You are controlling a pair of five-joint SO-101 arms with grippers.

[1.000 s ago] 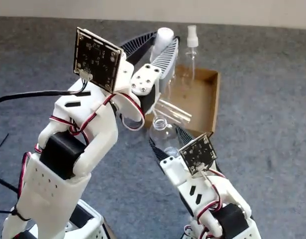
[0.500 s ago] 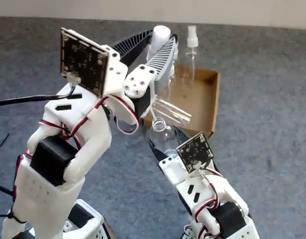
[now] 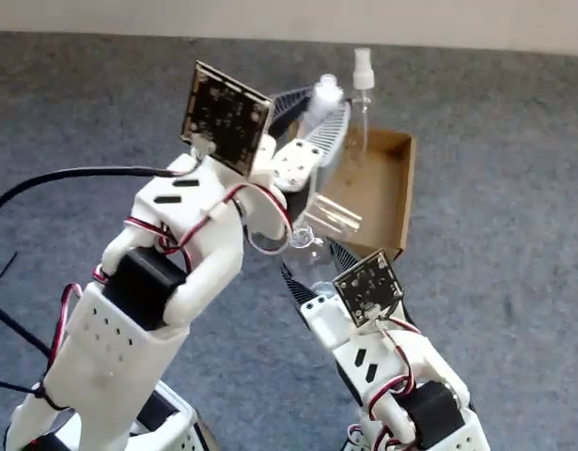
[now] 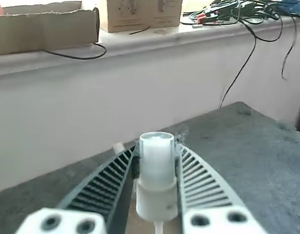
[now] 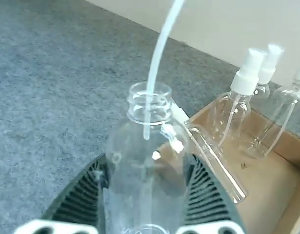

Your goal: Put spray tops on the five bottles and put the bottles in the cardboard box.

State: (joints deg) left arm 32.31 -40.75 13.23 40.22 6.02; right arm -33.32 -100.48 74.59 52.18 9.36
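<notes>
A grey carpeted surface (image 3: 82, 113) is recorded, bounded at the back by a pale wall (image 4: 91, 92) whose ledge carries cables (image 4: 247, 12). The left arm (image 3: 166, 282) is raised and bent forward. The left gripper (image 4: 157, 146) is closed on a white spray top (image 4: 156, 170), upright between its fingers. The tube (image 5: 157, 63) of the spray top hangs into the neck of a clear bottle (image 5: 140, 161). That bottle is clamped between the fingers of the right gripper (image 5: 146, 168), carried low. Beyond those fingers lies the cardboard box (image 3: 406, 178), with capped bottles (image 5: 237, 102) standing at its far side.
</notes>
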